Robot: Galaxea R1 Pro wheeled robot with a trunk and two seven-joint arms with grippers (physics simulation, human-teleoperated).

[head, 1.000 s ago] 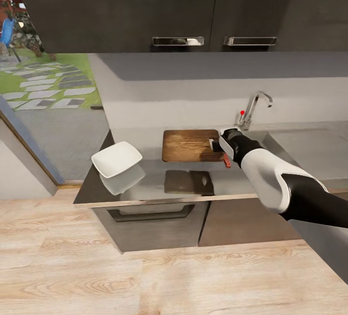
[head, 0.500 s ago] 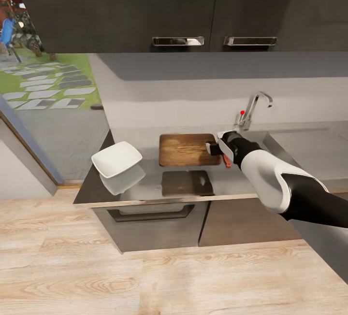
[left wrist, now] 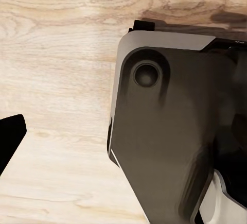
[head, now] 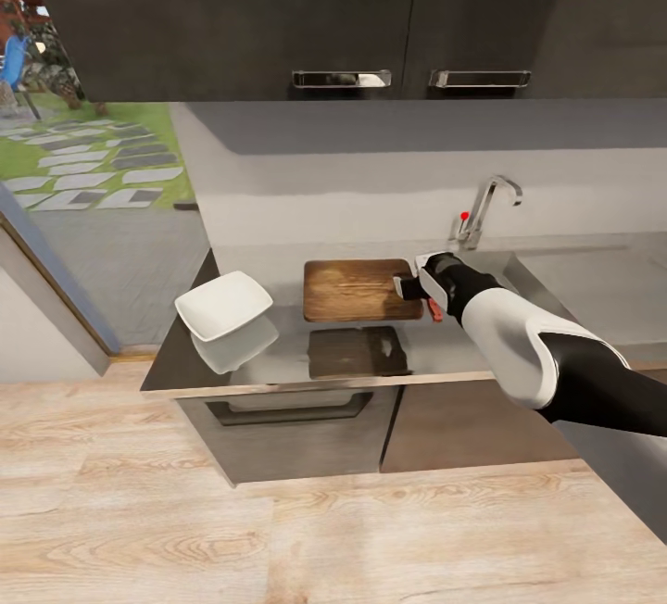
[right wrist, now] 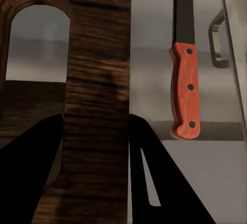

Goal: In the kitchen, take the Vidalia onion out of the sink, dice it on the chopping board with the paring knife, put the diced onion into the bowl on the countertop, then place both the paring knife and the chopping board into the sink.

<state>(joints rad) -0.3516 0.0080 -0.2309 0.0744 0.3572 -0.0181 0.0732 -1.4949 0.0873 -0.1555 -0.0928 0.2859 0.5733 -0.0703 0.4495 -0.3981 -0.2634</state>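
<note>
**Board gripped by its handle end, knife lying loose beside it**

The chopping board [head: 359, 290] hangs level above the glossy countertop [head: 278, 354], its dark reflection showing on the slab beneath. The right gripper [right wrist: 96, 126] is clenched on the board's right end: in the right wrist view its two dark fingers [right wrist: 31, 157] straddle the wood just beside the handle slot. The paring knife [right wrist: 185, 80] lies flat on the grey surface just right of the board, red handle toward the near side, close to the sink [head: 519, 275] and its tap [head: 482, 206]. The bowl [head: 224, 306] stands well to the left, near the counter's left end.

The grip is on one narrow end only, so the board may pivot or slip out as it is carried; a tilt could drop its far corner onto the counter. Swinging right toward the sink, the board or wrist could sweep the knife along or clip the tap.

The left gripper's state cannot be told; the left wrist view gives pale wood floor [left wrist: 56, 80] and part of the robot's body.

No brand, label or writing is legible anywhere.
</note>
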